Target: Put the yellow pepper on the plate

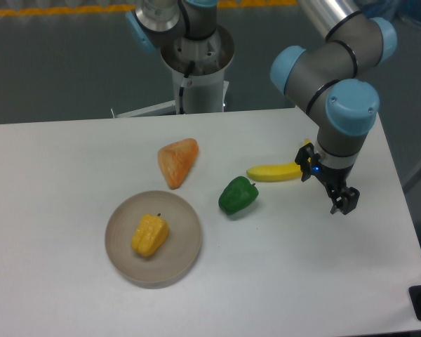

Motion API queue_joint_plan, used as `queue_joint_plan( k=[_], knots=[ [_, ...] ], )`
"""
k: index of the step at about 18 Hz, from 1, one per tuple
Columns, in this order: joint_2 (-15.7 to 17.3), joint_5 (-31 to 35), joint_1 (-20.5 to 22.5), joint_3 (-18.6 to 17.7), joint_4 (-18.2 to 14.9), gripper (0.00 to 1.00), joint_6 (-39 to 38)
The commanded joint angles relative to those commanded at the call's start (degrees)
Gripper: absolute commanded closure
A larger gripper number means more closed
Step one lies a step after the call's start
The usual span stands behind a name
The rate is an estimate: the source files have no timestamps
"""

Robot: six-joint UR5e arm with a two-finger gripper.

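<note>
The yellow pepper [150, 234] lies inside the round beige-grey plate [184, 248] at the front left of the white table. My gripper [342, 203] hangs over the right side of the table, far from the plate and just right of the banana. It holds nothing. Its fingers are open.
A yellow banana [275, 171] lies right next to the gripper's left side. A green pepper [238, 196] sits mid-table. An orange wedge-shaped toy food [177, 161] lies behind the plate. The robot base [196, 63] stands at the back edge. The table's right edge is near the gripper.
</note>
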Motion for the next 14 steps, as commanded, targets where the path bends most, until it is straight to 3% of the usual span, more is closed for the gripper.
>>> queue_joint_plan(
  k=[14],
  knots=[
    [-0.8, 4.7, -0.7, -0.2, -0.3, 0.0, -0.5]
  ],
)
